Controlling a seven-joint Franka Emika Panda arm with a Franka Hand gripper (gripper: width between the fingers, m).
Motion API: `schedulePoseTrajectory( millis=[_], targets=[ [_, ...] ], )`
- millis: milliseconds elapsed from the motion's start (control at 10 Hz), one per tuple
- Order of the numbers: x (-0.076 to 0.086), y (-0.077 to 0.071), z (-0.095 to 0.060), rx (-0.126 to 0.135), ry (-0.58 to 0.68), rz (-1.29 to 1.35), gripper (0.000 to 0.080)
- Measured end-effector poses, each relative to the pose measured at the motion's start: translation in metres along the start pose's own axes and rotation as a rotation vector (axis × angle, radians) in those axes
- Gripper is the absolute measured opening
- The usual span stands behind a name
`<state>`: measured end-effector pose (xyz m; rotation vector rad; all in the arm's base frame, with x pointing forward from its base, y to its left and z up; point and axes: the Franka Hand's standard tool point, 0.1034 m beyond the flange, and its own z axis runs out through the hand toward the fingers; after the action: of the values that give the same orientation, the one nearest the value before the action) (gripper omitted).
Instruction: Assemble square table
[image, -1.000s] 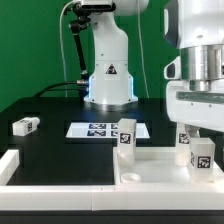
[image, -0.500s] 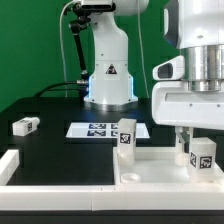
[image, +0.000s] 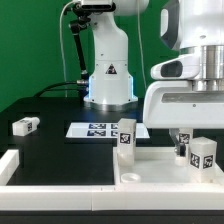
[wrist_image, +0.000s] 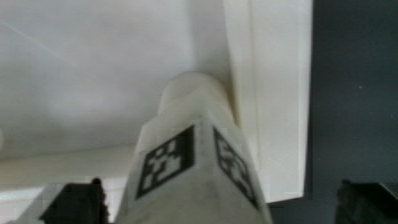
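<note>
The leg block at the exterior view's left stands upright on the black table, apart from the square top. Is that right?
Not upright: the exterior view shows the leg block lying on its side on the black table. It is indeed apart from the square top.

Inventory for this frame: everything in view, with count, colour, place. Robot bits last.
Square plastic table top with raised rim: one, white, front of the table, toward the exterior view's right.
Short tagged leg blocks: three certain, white; one lying at the exterior view's left, one upright at the top's far corner, one upright under the gripper. A tagged shape beside that one may be a fourth.
Marker board: one, white, flat mid-table.
Long border rails: white, front edge; count unclear.
Black table: one.
Robot arm base: one, white, at the back.
Gripper: one, white body, dark fingertips, open, straddling an upright leg.
</note>
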<state>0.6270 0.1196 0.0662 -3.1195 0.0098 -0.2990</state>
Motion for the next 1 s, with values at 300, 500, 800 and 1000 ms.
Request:
schedulePoseTrajectory(
  millis=[300,500,800,1000],
  targets=[
    [0.0022,0.0056,0.0000,-0.002,0.021,-0.003,0.0649],
    [0.0021,0.0060,0.0004,-0.003,0.020,0.000,0.0425],
    [0.0016,0.0057,0.0010,0.002,0.019,0.227,0.0287],
    [0.0017,0.0059,0.0010,0.003,0.020,0.342,0.0287]
  ],
)
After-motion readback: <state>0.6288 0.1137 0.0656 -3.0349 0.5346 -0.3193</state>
